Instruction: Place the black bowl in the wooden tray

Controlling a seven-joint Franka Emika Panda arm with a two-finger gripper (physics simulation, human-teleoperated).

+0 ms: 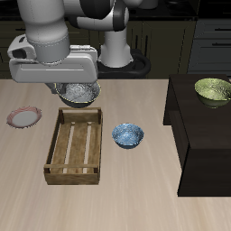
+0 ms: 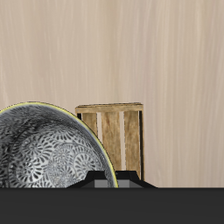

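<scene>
Hidden: claw [image 1: 78,90] fingers sit behind the arm's housing; grip appears to pinch the bowl's [image 1: 78,93] rim.
Bowl: held aloft, above the tray's [image 1: 76,144] back edge.
Cut off: wrist view shows part of the bowl.
Room: open counter [image 1: 135,194] before the tray.

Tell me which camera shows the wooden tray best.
The exterior view: the whole wooden tray shows there, slatted bottom and all four sides, empty. The wrist view shows only one end of the tray, partly cut off by the black bowl and the gripper's body.
</scene>
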